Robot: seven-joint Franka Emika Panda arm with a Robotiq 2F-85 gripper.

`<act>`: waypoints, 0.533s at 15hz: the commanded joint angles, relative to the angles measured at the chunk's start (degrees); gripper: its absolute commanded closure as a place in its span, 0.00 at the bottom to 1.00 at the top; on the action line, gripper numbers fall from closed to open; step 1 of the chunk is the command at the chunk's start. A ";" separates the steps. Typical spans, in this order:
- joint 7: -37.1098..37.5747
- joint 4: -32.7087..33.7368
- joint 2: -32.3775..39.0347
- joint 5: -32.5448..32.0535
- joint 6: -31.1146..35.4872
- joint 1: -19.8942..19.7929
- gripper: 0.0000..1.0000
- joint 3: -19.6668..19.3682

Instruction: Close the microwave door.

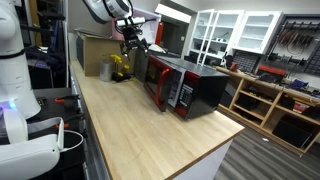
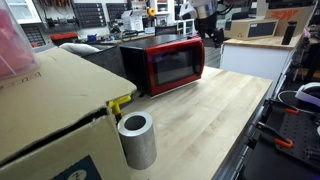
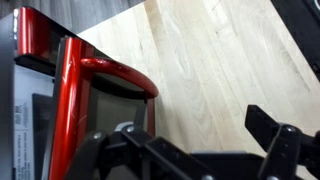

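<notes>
The microwave stands on a wooden countertop, with a glossy black casing and a red front; it also shows in an exterior view. The microwave door with its dark window stands partly open, away from the oven's front. In the wrist view the door's red edge is at the left. My gripper hangs above the counter by the door's far end. Its jaws are open and empty, to the right of the red edge, not touching it.
A brown cardboard box stands behind the microwave and fills the near left in an exterior view. A grey cylinder and a yellow item sit beside it. The wooden counter stretches in front of the oven.
</notes>
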 commanded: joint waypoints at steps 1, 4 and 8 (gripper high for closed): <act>10.11 -4.34 -4.12 -10.21 4.52 -0.22 0.00 0.33; 18.08 -6.85 -4.04 -24.07 7.85 -0.99 0.00 -0.14; 28.87 -8.88 -2.40 -42.99 10.33 -2.09 0.00 -1.31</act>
